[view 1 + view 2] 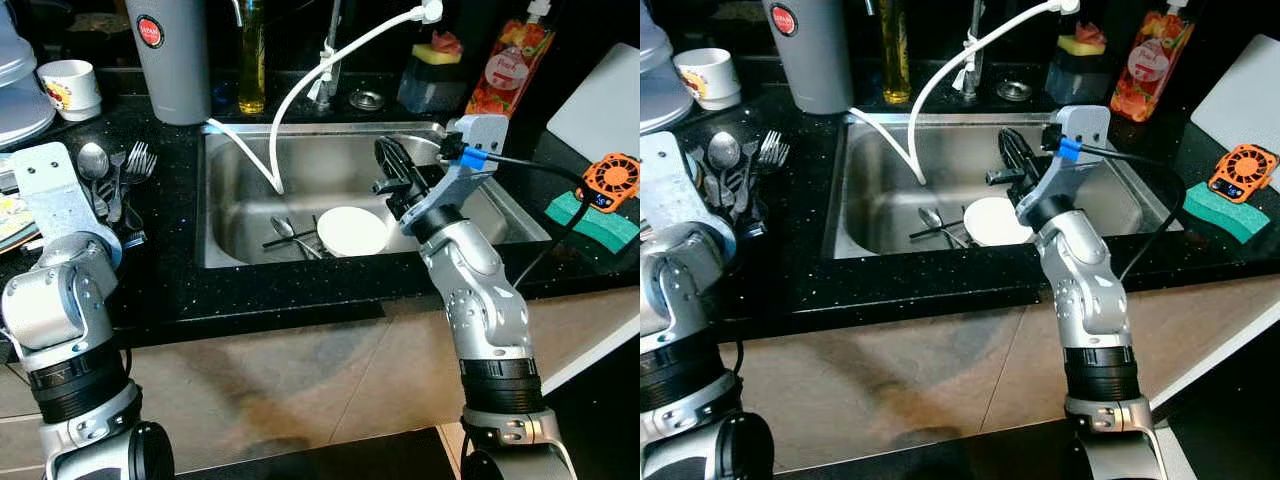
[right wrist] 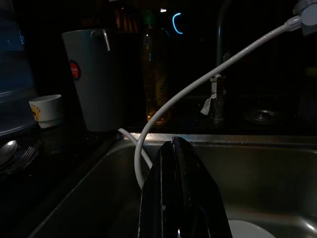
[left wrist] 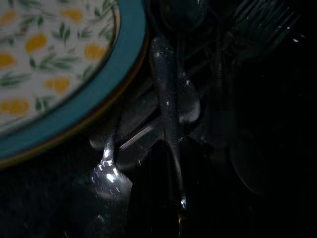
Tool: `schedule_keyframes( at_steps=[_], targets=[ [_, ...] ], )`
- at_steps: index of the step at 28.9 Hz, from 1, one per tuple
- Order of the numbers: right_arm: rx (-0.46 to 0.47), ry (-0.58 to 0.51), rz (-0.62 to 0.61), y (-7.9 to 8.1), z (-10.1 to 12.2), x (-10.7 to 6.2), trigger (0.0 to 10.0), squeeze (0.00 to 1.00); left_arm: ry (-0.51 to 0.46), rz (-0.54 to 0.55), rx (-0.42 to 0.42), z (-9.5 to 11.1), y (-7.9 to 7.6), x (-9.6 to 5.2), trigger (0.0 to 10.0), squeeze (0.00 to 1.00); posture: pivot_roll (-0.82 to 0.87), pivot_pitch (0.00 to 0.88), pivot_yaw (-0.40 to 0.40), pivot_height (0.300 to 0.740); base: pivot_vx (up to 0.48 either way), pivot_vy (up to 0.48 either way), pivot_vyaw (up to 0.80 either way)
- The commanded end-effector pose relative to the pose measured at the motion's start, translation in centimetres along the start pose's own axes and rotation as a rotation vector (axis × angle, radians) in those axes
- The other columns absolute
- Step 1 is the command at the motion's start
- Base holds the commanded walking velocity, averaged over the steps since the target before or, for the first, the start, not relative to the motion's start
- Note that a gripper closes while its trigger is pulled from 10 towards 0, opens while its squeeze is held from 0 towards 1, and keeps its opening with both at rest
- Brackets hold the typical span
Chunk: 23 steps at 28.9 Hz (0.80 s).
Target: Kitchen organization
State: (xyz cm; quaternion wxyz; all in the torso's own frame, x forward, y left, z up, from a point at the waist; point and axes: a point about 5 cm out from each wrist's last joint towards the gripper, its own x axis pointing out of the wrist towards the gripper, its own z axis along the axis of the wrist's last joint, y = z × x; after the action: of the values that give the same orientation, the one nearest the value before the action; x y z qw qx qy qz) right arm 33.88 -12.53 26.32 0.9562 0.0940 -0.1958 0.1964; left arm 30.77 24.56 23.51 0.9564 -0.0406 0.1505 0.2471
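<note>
Black speckled countertop [image 1: 170, 290] around a stainless sink [image 1: 480, 200]; tan cabinet front below. Right gripper [image 1: 392, 160] over the basin, fingers pressed together, holding nothing. White plate [image 1: 352, 231] on the sink floor just below, beside loose cutlery [image 1: 290, 235]. Left gripper [image 3: 166, 198] over spoons and forks [image 1: 118, 172] on the counter; finger spacing cannot be told.

Sink [image 1: 480, 215] sits centre in the countertop [image 1: 180, 290]. In the basin: plate [image 1: 351, 231], cutlery [image 1: 290, 236] just left of it, hose [image 1: 300, 90] end dipping in from the faucet [image 1: 328, 60] behind. Right gripper [image 1: 392, 165] hangs over the basin, above and right of the plate. Behind the sink: pitcher [image 1: 170, 55] at left, oil bottle [image 1: 251, 55] beside it, sponge holder [image 1: 432, 75] and pump bottle [image 1: 508, 65] at right. Left of the sink: spoons and forks [image 1: 112, 170], cup [image 1: 70, 88] behind them, patterned plate [image 3: 54, 64] beside them. Left gripper [image 3: 166, 193] over that cutlery. Right counter: sponge [image 1: 592, 222], small fan [image 1: 612, 180] on it.
</note>
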Motion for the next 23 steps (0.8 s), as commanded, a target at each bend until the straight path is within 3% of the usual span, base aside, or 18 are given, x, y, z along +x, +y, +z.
schedule_keyframes(
  at_steps=[1,2,3,4,5,6,8,10,12,14,17,18,20,21,23],
  targets=[
    [0.005,-0.006,-0.019,-0.5,0.1,0.0,10.0,0.0,-0.094,0.018,0.071,0.9,-0.1,-0.1,0.0,0.0,0.17,0.05,-0.06,0.74,0.0,0.0,0.0],
    [0.005,-0.007,-0.019,-0.5,0.1,0.0,10.0,0.0,-0.162,0.003,0.083,1.8,-0.4,-0.4,0.0,0.0,0.17,0.05,-0.061,0.74,0.0,0.0,0.0],
    [0.005,-0.007,-0.019,-0.5,0.1,0.0,10.0,0.0,-0.162,0.003,0.083,1.8,-0.4,-0.4,0.0,0.0,0.17,0.05,-0.061,0.74,0.0,0.0,0.0],
    [0.005,-0.007,-0.019,-0.5,0.1,0.0,10.0,0.0,-0.244,-0.02,0.085,2.8,-0.8,-0.9,4.1,0.0,0.17,0.05,-0.061,0.74,0.0,0.0,0.0],
    [0.005,-0.007,-0.019,-0.5,0.1,0.0,10.0,0.0,-0.244,-0.02,0.085,2.8,-0.8,-0.9,4.1,0.0,0.17,0.05,-0.061,0.74,0.0,0.0,0.0],
    [0.005,-0.006,-0.019,-0.5,0.1,-0.1,10.0,0.0,-0.314,-0.041,0.077,3.8,-1.2,-1.3,10.0,0.0,0.17,0.05,-0.062,0.74,0.0,0.0,0.0],
    [0.005,-0.007,-0.021,-0.5,0.1,-0.1,10.0,0.0,-0.436,-0.161,-0.019,6.1,-1.9,-2.4,10.0,0.0,0.17,0.049,-0.058,0.74,0.0,0.0,0.0],
    [0.005,-0.007,-0.022,-0.5,0.1,-0.1,10.0,0.0,-0.473,-0.199,-0.048,6.7,-2.1,-2.7,10.0,0.0,0.17,0.049,-0.058,0.74,0.0,0.0,0.0],
    [0.008,-0.012,-0.03,-0.6,0.2,-0.1,10.0,0.0,-0.548,-0.243,-0.014,7.7,-2.6,-3.1,10.0,0.0,0.16,0.049,-0.058,0.74,0.0,0.0,0.0],
    [0.009,-0.015,-0.039,-0.7,0.2,-0.1,10.0,0.0,-0.563,-0.268,-0.002,7.8,-2.9,-3.1,10.0,0.0,0.16,0.049,-0.058,0.74,0.0,0.0,0.0],
    [0.0,-0.045,-0.09,-1.2,0.6,-0.2,10.0,0.0,-0.598,-0.404,0.185,6.9,-5.8,-2.1,10.0,0.0,0.15,0.047,-0.058,0.74,0.0,0.0,0.0],
    [0.0,-0.045,-0.09,-1.2,0.6,-0.2,10.0,0.0,-0.598,-0.404,0.185,6.9,-5.8,-2.1,10.0,0.0,0.15,0.047,-0.058,0.74,0.0,0.0,0.0],
    [-0.037,-0.09,-0.149,-1.8,1.3,-0.3,10.0,0.0,-0.627,-0.528,0.229,6.0,-8.1,-1.4,10.0,0.0,0.13,0.051,-0.054,0.74,0.0,0.0,0.0],
    [-0.037,-0.09,-0.149,-1.8,1.3,-0.3,10.0,0.0,-0.627,-0.528,0.229,6.0,-8.1,-1.4,10.0,0.0,0.13,0.051,-0.054,0.74,0.0,0.0,0.0],
    [-0.059,-0.12,-0.193,-2.2,1.8,-0.4,10.0,0.0,-0.602,-0.618,0.153,6.0,-9.9,-0.6,10.0,0.0,0.12,0.056,-0.047,0.74,0.0,0.0,0.0]
  ],
)
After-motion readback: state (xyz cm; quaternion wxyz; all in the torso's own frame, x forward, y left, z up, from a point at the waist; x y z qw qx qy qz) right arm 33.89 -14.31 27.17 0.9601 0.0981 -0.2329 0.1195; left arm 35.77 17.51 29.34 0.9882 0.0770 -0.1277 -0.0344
